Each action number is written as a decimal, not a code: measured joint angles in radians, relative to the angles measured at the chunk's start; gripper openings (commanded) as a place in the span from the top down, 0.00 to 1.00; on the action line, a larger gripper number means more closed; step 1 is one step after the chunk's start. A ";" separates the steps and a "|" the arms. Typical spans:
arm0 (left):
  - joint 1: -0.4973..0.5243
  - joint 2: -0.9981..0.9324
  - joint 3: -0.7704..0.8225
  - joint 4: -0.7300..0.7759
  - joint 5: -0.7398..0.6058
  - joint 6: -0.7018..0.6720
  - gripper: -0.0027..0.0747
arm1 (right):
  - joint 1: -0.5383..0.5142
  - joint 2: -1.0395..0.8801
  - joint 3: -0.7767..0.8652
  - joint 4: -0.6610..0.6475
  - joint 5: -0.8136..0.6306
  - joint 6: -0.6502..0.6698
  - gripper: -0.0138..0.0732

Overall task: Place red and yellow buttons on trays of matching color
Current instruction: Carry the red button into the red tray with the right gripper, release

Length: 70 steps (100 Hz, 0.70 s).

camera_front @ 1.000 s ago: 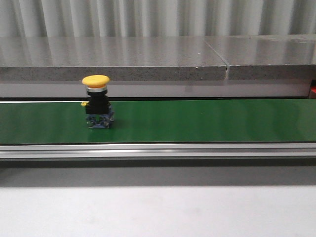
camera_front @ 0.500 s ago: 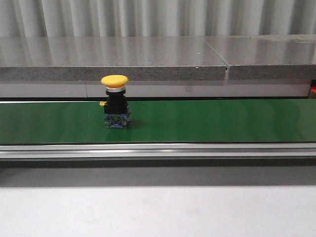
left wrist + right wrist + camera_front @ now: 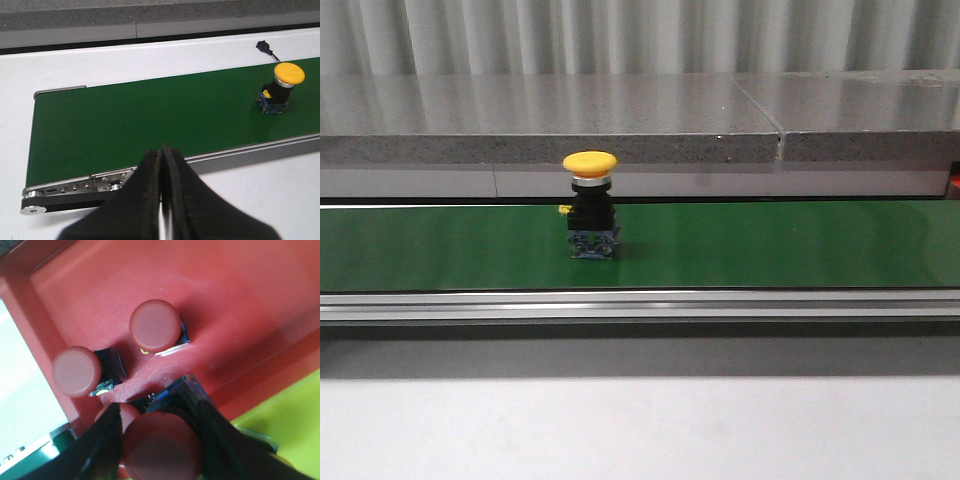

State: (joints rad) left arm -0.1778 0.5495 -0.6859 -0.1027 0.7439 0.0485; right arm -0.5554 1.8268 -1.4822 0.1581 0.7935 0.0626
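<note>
Item 1: yellow button (image 3: 590, 205), mushroom cap on a black body with a clear blue base. It stands upright on the green conveyor belt (image 3: 770, 245), a little left of the belt's middle in the front view. In the left wrist view it sits well ahead of the left claw (image 3: 162, 200) and off to one side, near the belt's far edge.

Item 2: left claw, fingers pressed together with nothing between them. It hangs over the white bench (image 3: 260, 200), just short of the belt's roller end.

Item 3: right claw (image 3: 160, 440), clamped on a red button (image 3: 162, 450) whose round cap fills the gap between its dark fingers. It is held over the red tray (image 3: 240, 300).

Item 4: three more red buttons in the red tray, one (image 3: 155, 326) just beyond the claw, another beside it nearer the tray wall (both apart from the fingers), the third partly hidden by the claw.

Item 5: yellow tray (image 3: 290, 415), its edge adjoining the red tray beside the right claw.

Item 6: grey stone ledge (image 3: 550, 125) behind the belt.
</note>
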 measured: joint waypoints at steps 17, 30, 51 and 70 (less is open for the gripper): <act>0.000 0.000 0.000 0.000 0.000 0.000 0.98 | 0.000 0.047 0.000 0.006 -0.029 0.000 0.55; 0.000 0.000 0.002 0.000 0.000 0.000 0.98 | 0.000 0.079 0.000 0.006 -0.042 0.000 0.55; 0.000 0.000 0.002 0.000 0.000 0.000 0.98 | 0.000 0.114 0.000 0.016 -0.058 0.000 0.49; 0.000 0.000 0.002 0.000 0.000 0.000 0.98 | 0.000 0.122 0.000 0.027 -0.071 0.000 0.20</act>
State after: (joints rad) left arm -0.1778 0.5495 -0.6842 -0.1027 0.7437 0.0485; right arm -0.5554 1.9487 -1.4822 0.1847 0.7226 0.0626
